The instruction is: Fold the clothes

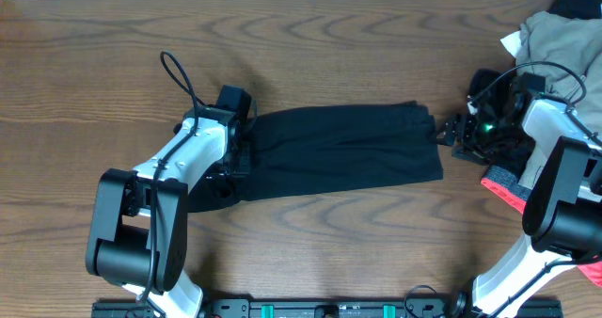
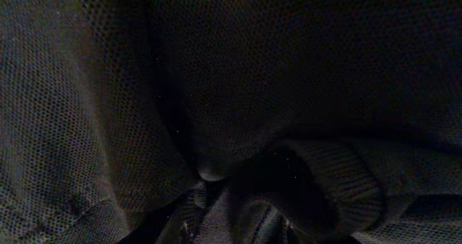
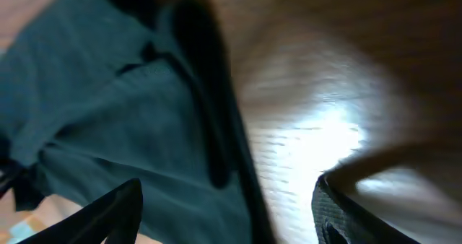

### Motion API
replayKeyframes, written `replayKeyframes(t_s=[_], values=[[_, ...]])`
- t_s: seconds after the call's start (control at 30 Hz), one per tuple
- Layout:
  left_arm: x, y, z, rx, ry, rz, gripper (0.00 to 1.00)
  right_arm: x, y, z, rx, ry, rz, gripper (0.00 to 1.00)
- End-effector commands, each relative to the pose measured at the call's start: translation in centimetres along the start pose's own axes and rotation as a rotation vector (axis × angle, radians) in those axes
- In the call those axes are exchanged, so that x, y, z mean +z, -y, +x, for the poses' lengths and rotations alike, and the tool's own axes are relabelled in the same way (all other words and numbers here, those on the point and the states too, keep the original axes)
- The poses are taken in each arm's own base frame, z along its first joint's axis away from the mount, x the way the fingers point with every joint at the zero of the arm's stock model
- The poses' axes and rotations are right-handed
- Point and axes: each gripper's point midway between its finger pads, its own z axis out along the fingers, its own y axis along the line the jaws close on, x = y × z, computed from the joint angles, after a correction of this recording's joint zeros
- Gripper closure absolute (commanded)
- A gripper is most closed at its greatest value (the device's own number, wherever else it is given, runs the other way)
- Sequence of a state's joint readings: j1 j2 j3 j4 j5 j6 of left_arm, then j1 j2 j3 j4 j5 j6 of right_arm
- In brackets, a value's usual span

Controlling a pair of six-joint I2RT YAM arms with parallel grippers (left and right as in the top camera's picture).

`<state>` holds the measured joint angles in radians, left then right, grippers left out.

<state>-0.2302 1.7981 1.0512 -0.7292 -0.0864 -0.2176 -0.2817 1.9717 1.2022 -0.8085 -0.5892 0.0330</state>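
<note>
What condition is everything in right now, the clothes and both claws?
black shirt: folded into a long strip, flat on the table.
left claw: buried in the shirt's left end; grip hidden.
right claw: open, empty, just off the shirt's right end.
pile of clothes: crumpled, unfolded, at the table's right edge.

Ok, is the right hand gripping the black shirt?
No, the right hand stands open, its fingers wide apart and pinching none of the black shirt below it.
</note>
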Motion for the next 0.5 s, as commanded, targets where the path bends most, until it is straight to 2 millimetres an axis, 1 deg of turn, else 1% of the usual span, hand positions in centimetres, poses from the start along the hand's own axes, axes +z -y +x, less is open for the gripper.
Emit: replayKeyframes(t_s=[0.0, 0.13, 0.33, 0.4, 0.47], values=[[1.0, -1.4, 0.5, -0.023, -0.020, -0.064, 0.60, 1.8, 0.0, 1.8, 0.001, -0.053, -0.015, 0.26], [1.0, -1.4, 0.5, -0.023, -0.020, -0.064, 0.59, 2.5, -0.5, 2.0, -0.016, -0.054, -0.014, 0.27], [1.0, -1.4, 0.5, -0.023, -0.021, -0.064, 0.60, 3.4, -1.5, 1.7, -0.036, -0.043, -0.006, 0.33], [1.0, -1.4, 0.5, -0.023, -0.021, -0.064, 0.59, 3.7, -1.4, 1.5, -0.028, -0.035, 0.017, 0.37], [1.0, -1.4, 0.5, -0.023, -0.021, -0.064, 0.60, 3.8, -0.9, 1.2, -0.001, -0.024, 0.063, 0.44]])
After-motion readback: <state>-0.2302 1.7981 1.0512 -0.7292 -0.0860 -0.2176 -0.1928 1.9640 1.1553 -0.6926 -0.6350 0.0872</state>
